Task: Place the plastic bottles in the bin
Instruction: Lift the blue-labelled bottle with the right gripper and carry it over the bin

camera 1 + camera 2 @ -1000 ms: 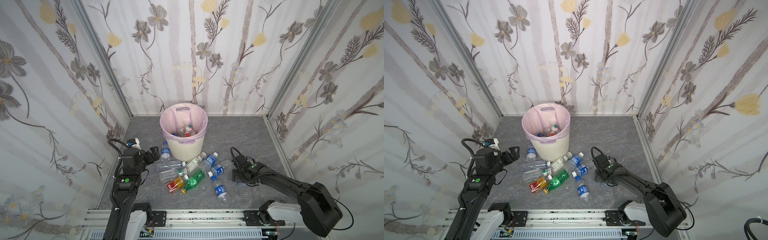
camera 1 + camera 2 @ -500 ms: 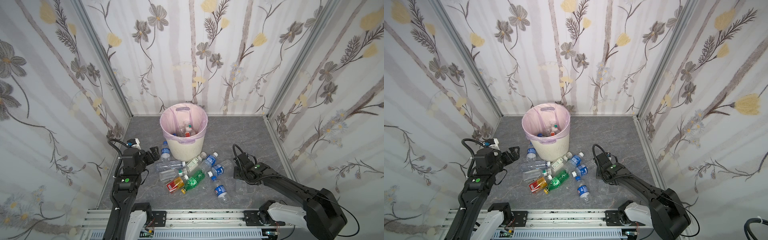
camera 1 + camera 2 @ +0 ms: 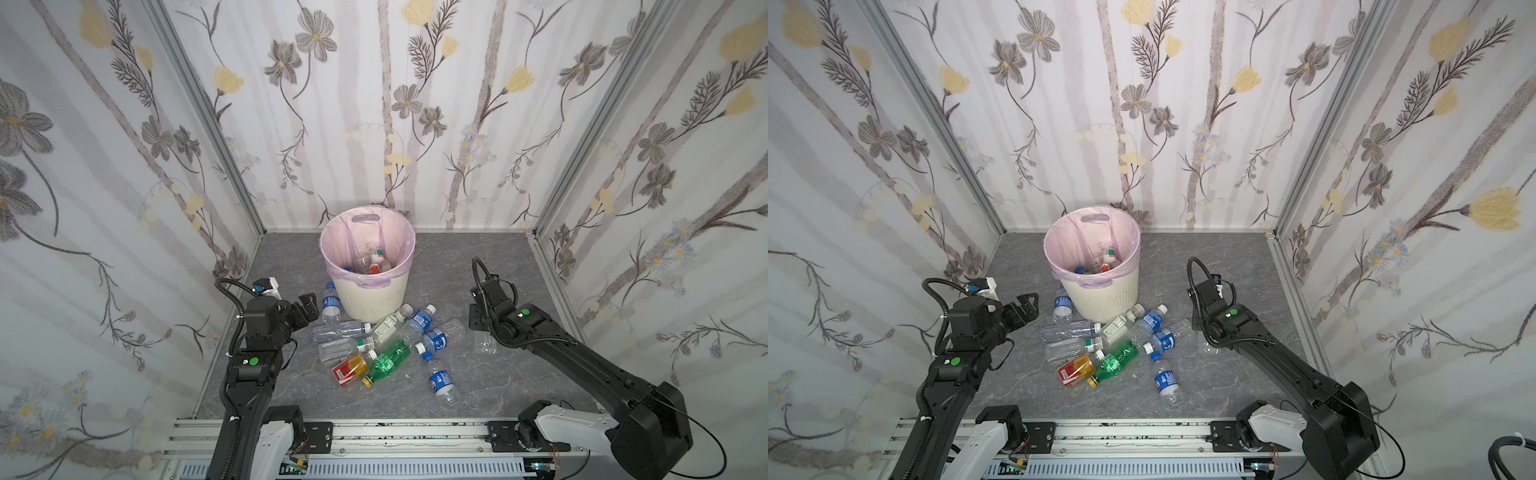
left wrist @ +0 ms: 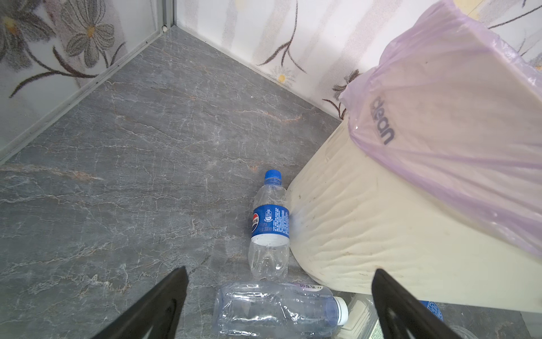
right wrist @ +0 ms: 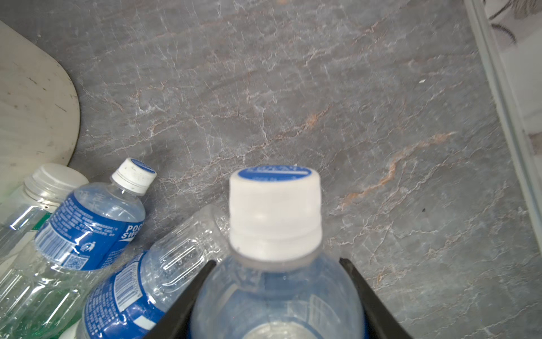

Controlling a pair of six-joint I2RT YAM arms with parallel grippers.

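The right gripper's [image 5: 277, 261] fingers pinch a white-capped bottle [image 5: 275, 211] at its shoulders, perhaps off the floor [image 5: 322, 88]. Blue-labelled bottles [image 5: 88, 232] lie between it and the bin [image 3: 368, 303]. The left gripper [image 4: 280, 269] gapes empty near a Pepsi bottle [image 4: 271, 223] touching the bin.

Arms: two chains of matte black jointed links, left arm [image 3: 253, 378] and right arm [image 3: 582, 365].
Markings: one round green sticker on each arm, left [image 3: 251, 360] and right [image 3: 525, 311].
Cables: a black corrugated hose [image 3: 475, 266] loops off each wrist.
Bases: white moulded housing [image 3: 573, 428] on a silver slotted aluminium rail [image 3: 395, 432], fixed with black brackets [image 3: 318, 436].
Left wrist: small white camera block [image 3: 269, 286] with a blue plug.
Left gripper [image 3: 308, 304]: black, with tapering wedge fingers [image 4: 164, 302].
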